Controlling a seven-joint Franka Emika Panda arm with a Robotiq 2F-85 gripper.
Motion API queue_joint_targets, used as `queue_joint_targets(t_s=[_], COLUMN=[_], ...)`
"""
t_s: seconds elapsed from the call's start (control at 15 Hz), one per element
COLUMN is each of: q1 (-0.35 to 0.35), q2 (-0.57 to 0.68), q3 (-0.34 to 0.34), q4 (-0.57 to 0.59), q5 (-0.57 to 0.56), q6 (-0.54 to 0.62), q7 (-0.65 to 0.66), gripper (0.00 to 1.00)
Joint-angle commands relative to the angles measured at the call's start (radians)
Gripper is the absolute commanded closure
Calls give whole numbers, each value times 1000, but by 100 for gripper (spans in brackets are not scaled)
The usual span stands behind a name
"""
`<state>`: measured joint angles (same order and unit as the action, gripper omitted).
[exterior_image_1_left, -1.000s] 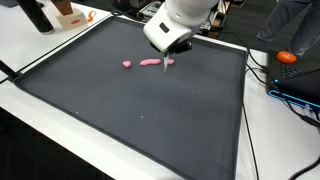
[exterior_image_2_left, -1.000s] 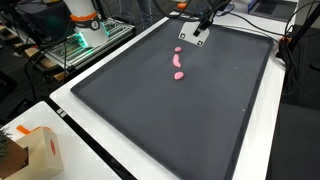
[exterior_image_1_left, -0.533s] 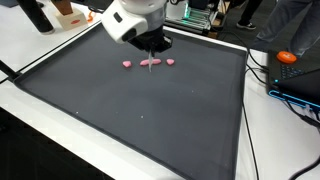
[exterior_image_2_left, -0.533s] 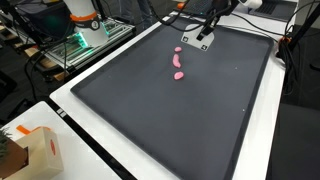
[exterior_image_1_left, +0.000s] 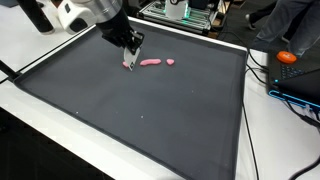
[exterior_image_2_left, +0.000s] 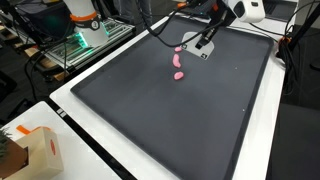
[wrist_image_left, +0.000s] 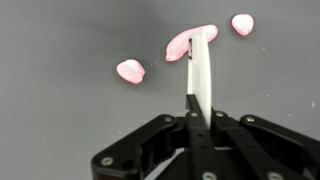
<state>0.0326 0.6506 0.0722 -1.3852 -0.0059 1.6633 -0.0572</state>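
The matte, dark grey mat (exterior_image_1_left: 150, 115) with its dark border holds three soft-looking pink pieces in a row. In the wrist view these are a rounded lump (wrist_image_left: 130, 70) at left, an elongated piece (wrist_image_left: 178, 46), sausage-shaped, in the middle, and a small lump (wrist_image_left: 242, 24) at right. The gripper (wrist_image_left: 197, 38) hangs over the mat with a slim, pale blade held in its fingers; I cannot tell whether it touches a piece.

In the wrist view the held blade covers part of the middle pink piece (wrist_image_left: 180, 47), whose material cannot be told, and the black gripper (wrist_image_left: 190, 152) is cut off by the bottom edge.
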Motion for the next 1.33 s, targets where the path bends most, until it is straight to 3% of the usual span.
queue_joint_targets(t_s=[0.0, 0.67, 1.27], q1=[-60, -214, -290], q2=[9, -4, -26], q3=[-4, -29, -30], q4=[7, -61, -176], q5=[76, 225, 318], q6=[12, 97, 186], q7=[-63, -194, -314], gripper=[99, 99, 99])
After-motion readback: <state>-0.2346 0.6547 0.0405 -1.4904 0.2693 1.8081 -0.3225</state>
